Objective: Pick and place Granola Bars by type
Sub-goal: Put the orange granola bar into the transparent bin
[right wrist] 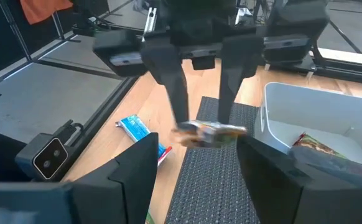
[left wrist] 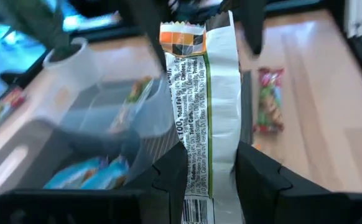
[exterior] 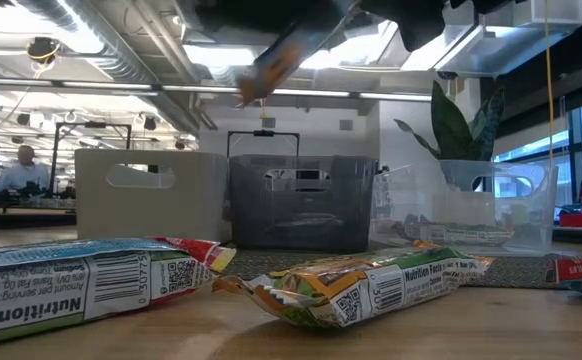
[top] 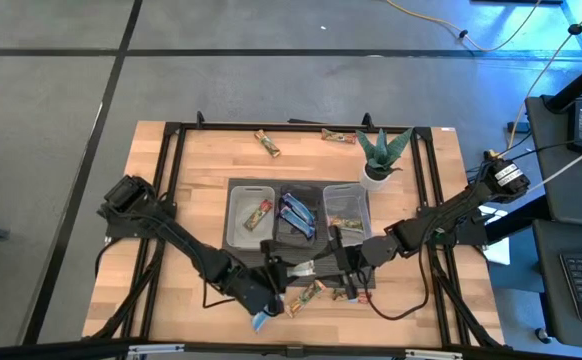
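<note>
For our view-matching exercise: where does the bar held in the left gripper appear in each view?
High: bar low centre, in front of the bins.
Low: top centre, blurred.
Left wrist: centre, upright between the fingers.
Right wrist: centre, in the left gripper.
Landmark: the bins.

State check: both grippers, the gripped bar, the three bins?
left gripper, shut on held bar
held bar, upright between the fingers, off the table
right gripper, open, empty
left bin, holds one tan/green bar
middle bin, holds blue bars
right bin, holds one bar
</note>
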Robot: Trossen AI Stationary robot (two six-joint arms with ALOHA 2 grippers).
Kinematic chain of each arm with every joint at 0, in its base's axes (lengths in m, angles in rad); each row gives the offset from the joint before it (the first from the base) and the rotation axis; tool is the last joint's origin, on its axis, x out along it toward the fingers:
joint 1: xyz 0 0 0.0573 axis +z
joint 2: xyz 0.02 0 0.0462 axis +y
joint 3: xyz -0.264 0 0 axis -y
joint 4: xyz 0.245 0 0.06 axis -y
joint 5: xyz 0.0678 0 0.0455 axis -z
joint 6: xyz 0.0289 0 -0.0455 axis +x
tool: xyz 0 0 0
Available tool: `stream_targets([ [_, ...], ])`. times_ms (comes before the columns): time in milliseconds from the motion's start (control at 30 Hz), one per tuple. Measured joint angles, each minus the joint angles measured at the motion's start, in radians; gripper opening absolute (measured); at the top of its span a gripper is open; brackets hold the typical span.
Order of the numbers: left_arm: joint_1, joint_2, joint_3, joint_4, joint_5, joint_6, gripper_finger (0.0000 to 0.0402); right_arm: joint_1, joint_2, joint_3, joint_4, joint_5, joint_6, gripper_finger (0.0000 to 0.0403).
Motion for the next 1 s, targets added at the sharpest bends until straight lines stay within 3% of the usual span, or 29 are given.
stream_targets([
  [167,0.016,-0.002,0.000,0.112,0.039,0.104,0.0105,-0.002,0.000,0.000,0.002,0.000,0.000,0.0220],
  [367,0.035,-0.002,0.000,0.204,0.005,0.190,0.0105,-0.002,0.000,0.000,0.034,0.001,-0.018,0.0220],
  [767,0.055,-0.003,0.000,0.237,0.005,0.210,0.0105,-0.003,0.000,-0.001,0.079,0.008,-0.049,0.0219],
  [1000,0.055,-0.003,0.000,0.229,0.006,0.213,0.0105,-0.003,0.000,-0.001,0.079,0.011,-0.049,0.0171],
])
